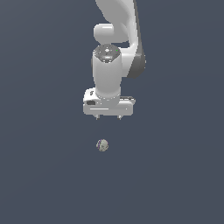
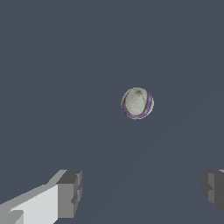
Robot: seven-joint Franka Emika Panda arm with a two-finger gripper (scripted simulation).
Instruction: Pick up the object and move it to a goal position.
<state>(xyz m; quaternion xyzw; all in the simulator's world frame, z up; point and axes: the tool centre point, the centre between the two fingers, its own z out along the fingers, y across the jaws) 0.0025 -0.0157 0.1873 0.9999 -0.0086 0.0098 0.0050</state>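
Hand (image 1: 108,117) spread empty, ball (image 1: 102,145) apart below, seemingly ringed by bare floor (image 1: 175,175)

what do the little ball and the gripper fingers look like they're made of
Ball: mottled grey-beige with a purple band, matte, perhaps stone or painted plastic; the render leaves it open. Gripper fingers: flat grey blocks on white, matte, likely plastic or coated metal.
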